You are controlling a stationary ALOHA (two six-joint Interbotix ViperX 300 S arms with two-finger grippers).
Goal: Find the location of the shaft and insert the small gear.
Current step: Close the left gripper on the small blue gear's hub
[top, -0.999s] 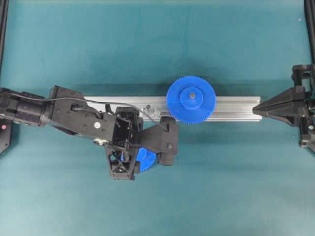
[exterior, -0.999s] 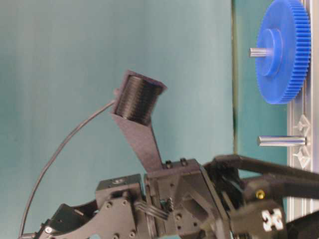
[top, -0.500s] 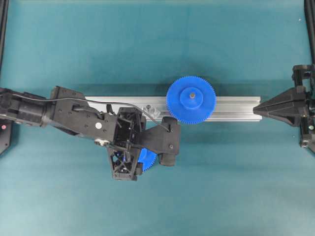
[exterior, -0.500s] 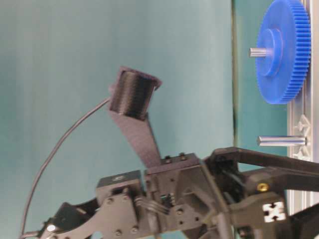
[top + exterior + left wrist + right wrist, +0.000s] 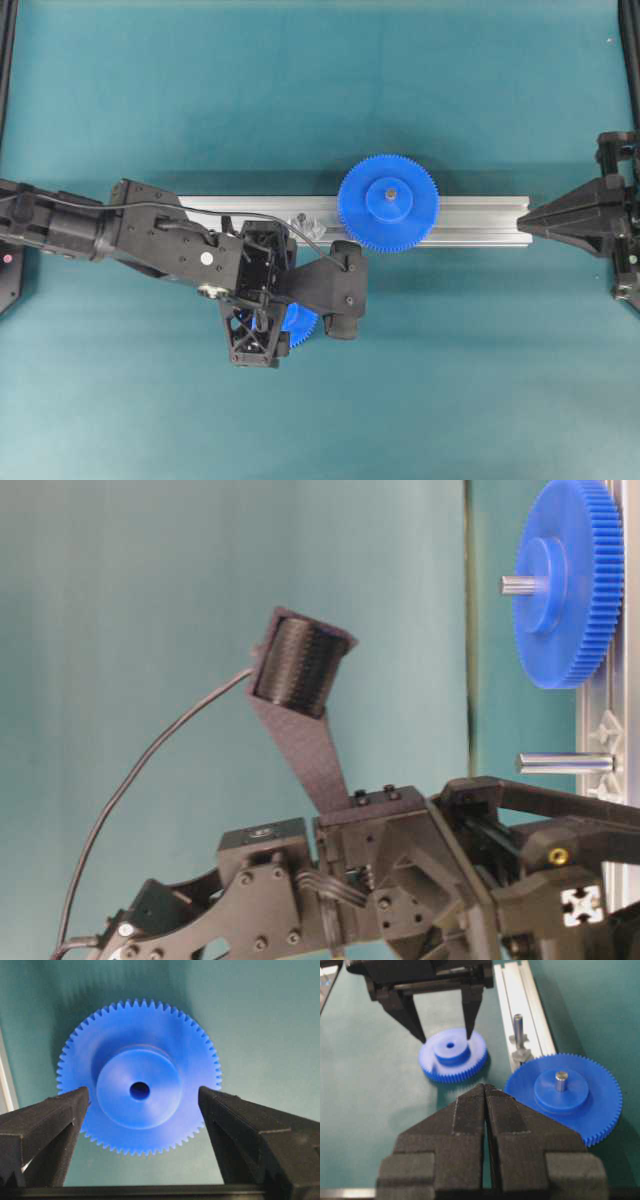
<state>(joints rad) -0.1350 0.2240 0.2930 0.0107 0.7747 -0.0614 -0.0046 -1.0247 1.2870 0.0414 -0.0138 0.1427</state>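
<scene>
Left gripper [image 5: 442,1020]: it is hanging over the small gear with its jaws standing wide apart, one finger on each side of the raised hub; the fingertips [image 5: 75,1102] seem to be sitting just above the toothed face, though contact is hard to judge from these angles.
Small gear [image 5: 139,1076]: it is lying flat on the teal table [image 5: 450,370], hub up with the dark centre hole showing, just in front of the rail and apart from it; from overhead it is mostly hiding under the left arm, only a blue edge [image 5: 300,322] peeking out.
Rail [image 5: 480,220]: a silver aluminium bar is running left to right across the middle of the table.
Shaft [image 5: 518,1026]: it is standing upright on the rail on a small clear base, bare, between the left gripper and the big gear.
Big gear [image 5: 387,202]: it is sitting on the rail to the right of the shaft, a grey pin tip poking up through its hub.
Right gripper [image 5: 485,1091]: it is pointing at the rail's right end from the far right, jaws pressed together on nothing.
</scene>
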